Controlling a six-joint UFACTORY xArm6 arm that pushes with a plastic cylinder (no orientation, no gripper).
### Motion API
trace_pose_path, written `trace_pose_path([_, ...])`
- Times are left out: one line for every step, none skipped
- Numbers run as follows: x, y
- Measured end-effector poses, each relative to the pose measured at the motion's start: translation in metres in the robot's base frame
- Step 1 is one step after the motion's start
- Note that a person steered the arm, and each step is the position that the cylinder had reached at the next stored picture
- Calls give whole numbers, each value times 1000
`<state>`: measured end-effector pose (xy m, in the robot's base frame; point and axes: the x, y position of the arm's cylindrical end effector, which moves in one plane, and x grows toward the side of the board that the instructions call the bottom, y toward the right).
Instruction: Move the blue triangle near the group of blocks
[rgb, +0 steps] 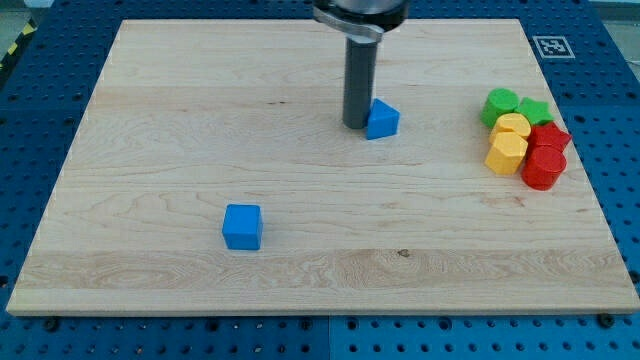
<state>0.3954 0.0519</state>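
We have no claw; our tip (356, 124) touches the blue triangle (382, 119). We should push steadily toward the tabletop's (150, 150) right-edge group (524, 138).

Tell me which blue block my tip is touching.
The blue triangle, just right of my tip. The blue cube sits alone toward the view's bottom left.

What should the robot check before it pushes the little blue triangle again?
1. My tip sits against the blue triangle, on its view-left side: ok.
2. The group of blocks lies toward the view's right, so pushing rightward suits: ok.
3. Board between triangle and group has nothing in the way: ok.
4. The blue cube is far off, toward the view's bottom left: ok.
5. Triangle already near the group: not ok.
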Motion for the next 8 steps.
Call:
trace_pose_path([8, 17])
trace_pose_path([9, 35])
trace_pose_path([21, 35])
trace_pose_path([13, 36])
trace_pose_path([-3, 36])
trace_pose_path([7, 44])
trace_pose_path([39, 44])
trace_pose_path([30, 44])
